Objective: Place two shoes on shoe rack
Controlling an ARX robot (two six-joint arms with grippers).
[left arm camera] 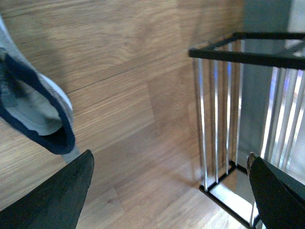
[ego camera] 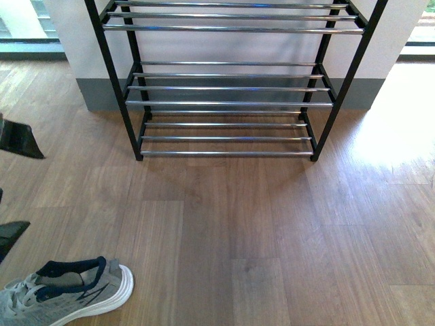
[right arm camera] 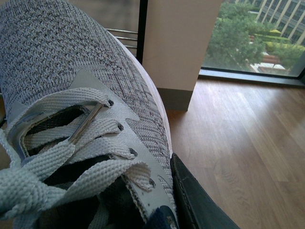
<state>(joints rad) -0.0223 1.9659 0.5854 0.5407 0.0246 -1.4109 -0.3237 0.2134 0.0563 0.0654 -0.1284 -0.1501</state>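
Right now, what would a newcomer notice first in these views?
The black-framed shoe rack stands centre-top in the front view, and every shelf in sight is bare. A grey sneaker lies on the wood floor at the near left. The right wrist view is almost filled by another grey knit sneaker, with its laces up close.

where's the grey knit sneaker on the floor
Front view, bottom left: the grey knit sneaker lies on the wood floor beside the left gripper, short of the black metal shoe rack.
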